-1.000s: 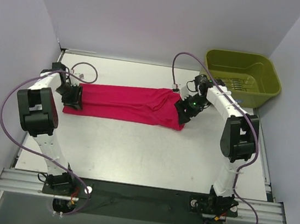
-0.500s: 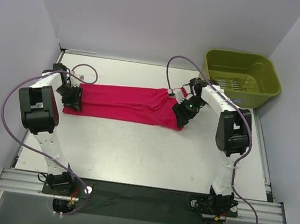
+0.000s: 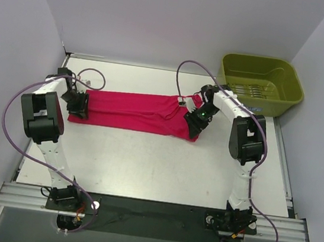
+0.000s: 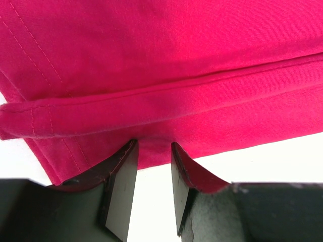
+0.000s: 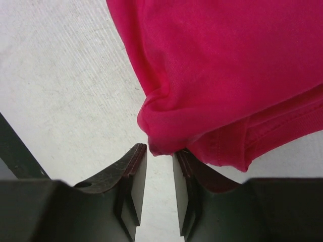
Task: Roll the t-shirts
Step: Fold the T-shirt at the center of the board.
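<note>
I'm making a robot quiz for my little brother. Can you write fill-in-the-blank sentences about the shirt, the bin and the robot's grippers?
1. The shirt lies on the ___, not in the bin.
2. The colour of the bin is ___.
3. The left gripper is open at the shirt's left end, and the right gripper is open at its ___ end.

Missing words: table; green; right.
</note>
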You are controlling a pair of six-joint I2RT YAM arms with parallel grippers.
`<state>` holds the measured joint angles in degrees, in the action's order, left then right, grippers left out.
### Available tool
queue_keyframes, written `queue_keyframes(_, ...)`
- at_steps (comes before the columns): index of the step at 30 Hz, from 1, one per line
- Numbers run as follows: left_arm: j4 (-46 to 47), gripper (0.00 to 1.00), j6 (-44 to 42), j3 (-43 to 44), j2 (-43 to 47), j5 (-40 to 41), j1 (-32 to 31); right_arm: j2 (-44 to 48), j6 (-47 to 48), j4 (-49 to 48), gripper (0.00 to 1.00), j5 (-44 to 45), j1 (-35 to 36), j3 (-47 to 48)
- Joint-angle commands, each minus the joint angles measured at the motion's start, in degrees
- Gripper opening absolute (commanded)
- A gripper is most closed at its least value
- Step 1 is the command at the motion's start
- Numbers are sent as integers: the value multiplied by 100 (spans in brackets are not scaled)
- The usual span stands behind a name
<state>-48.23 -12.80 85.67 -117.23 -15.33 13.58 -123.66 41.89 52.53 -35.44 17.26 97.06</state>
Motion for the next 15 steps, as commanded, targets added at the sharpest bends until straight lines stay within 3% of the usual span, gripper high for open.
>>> queue_keyframes(1, 138, 42, -109, 152, -54, 48, 13, -115, -76, 512, 23, -305, -20, 252)
queue_keyframes(5, 173, 42, -162, 108, -46, 92, 21, -80, -76, 547, 9, -244, -73, 410)
queue_keyframes(8, 208, 41, -214, 117, -54, 127, 39, -141, 100, 696, 4, -130, -179, 542)
queue_keyframes(15, 182, 41, -232, 213, -63, 136, 48, -519, 452, 1153, 0, 142, -319, 1174)
